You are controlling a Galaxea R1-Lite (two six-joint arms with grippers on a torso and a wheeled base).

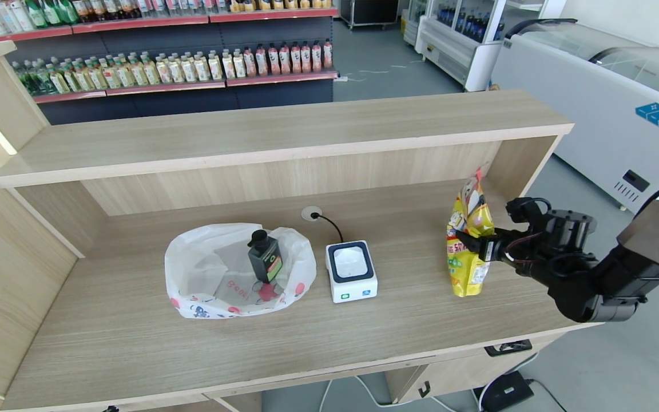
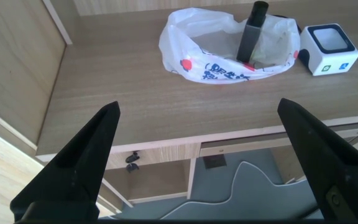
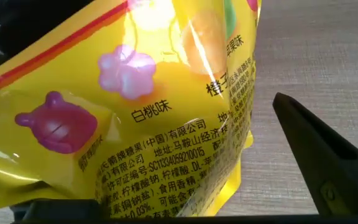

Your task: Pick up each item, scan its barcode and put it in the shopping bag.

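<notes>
While the snack bag (image 1: 465,269) is upright within the still open right claw (image 1: 480,247) at the right of the worktop (image 1: 135,343), the left claw (image 2: 199,107) is held spread wide by the near left edge. A dark bottle (image 1: 265,260) is stood in the shopping bag (image 1: 192,252), just left of the scanner (image 1: 352,272).

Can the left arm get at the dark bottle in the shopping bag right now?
Probably yes: the left gripper is open, the bottle stands in the open shopping bag, and only bare counter lies between them.
</notes>
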